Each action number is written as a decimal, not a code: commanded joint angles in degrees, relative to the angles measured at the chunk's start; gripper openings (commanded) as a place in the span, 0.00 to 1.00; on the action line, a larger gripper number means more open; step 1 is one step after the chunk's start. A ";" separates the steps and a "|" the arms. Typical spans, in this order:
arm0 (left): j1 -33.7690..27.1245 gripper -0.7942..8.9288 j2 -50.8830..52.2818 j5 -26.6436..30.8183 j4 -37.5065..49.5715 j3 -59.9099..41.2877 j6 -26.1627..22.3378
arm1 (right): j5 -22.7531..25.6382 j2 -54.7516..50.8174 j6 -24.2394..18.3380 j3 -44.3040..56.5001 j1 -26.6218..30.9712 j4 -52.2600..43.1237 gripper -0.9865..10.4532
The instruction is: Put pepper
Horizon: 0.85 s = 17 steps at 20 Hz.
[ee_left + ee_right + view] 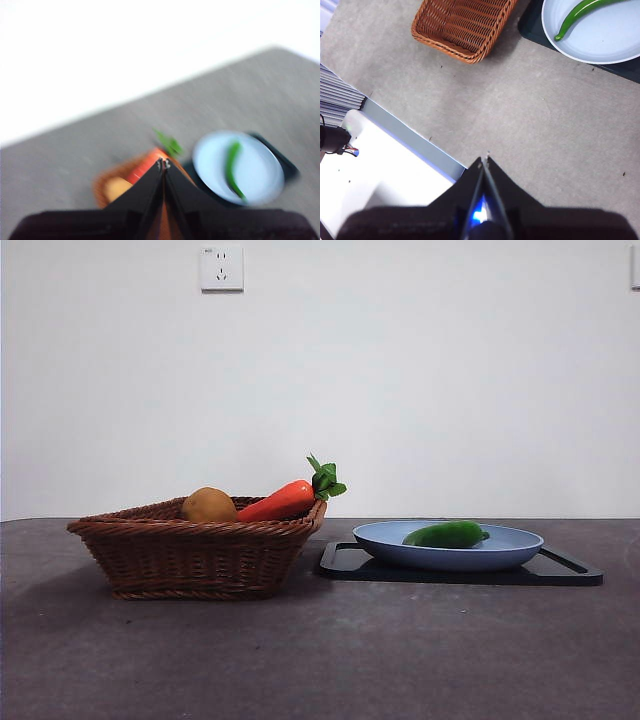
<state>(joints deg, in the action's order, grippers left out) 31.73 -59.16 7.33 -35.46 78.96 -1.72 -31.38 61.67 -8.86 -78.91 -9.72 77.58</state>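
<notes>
We see both end effectors, left (163, 164) and right (484, 159), closed and empty above the tabletop (330, 650); the pepper (446, 534) lies on the blue plate (380, 536), center right.

Left gripper (163, 163): two matte black wedge-shaped jaws. Right gripper (484, 159): the same black wedges, with a blue glow at their base.

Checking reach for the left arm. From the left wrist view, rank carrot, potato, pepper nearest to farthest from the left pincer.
1. Carrot: in the basket, right at the tips of the shut left pincer.
2. Potato: also in the basket, off to one side of the tips.
3. Pepper: farthest, lying on the blue plate beside the basket.
</notes>
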 commanded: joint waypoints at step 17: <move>-32.98 0.09 45.79 -0.11 39.08 -61.07 -5.31 | -0.02 0.46 -0.68 -1.16 -0.09 0.70 0.09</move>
<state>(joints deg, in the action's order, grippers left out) -1.08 -13.43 7.27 2.33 17.54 -8.19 -31.38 61.67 -8.86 -78.91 -9.74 77.58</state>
